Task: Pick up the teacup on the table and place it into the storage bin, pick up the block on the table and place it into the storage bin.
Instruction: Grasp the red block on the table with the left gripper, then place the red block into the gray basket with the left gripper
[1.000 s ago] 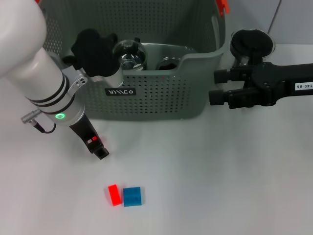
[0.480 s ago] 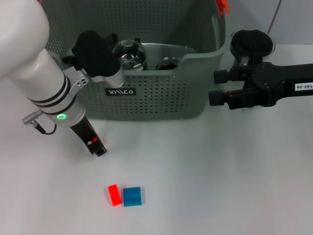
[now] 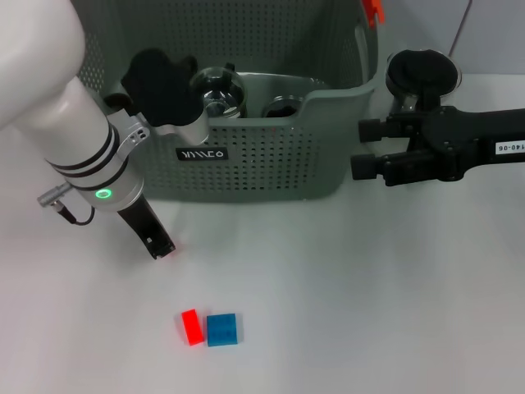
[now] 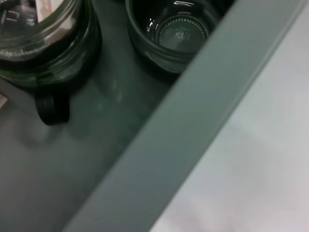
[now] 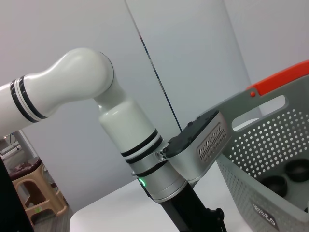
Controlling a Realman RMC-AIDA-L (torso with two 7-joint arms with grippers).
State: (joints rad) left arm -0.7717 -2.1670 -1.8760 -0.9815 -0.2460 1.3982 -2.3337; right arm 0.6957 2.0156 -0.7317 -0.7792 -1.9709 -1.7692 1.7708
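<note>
A red block (image 3: 191,326) and a blue block (image 3: 222,329) lie side by side on the white table (image 3: 369,295), near its front edge. The grey perforated storage bin (image 3: 271,164) stands behind them. Inside it are a glass teacup (image 3: 217,90) and a second glass cup (image 3: 283,105). The left wrist view looks down on that second cup (image 4: 169,29), the wider glass (image 4: 38,38) and the bin rim (image 4: 203,111). My left gripper (image 3: 160,245) points down at the table in front of the bin, behind and left of the blocks, closing on a small red block. My right gripper (image 3: 367,146) hangs open beside the bin's right end.
An orange clip (image 3: 373,10) sits on the bin's far rim. A black round object (image 3: 422,72) lies behind my right arm. The right wrist view shows my left arm (image 5: 145,159) beside the bin (image 5: 270,140).
My left gripper's tip has drawn slightly back and to the left, away from the blocks. The right arm, the blocks and the cups have not moved.
</note>
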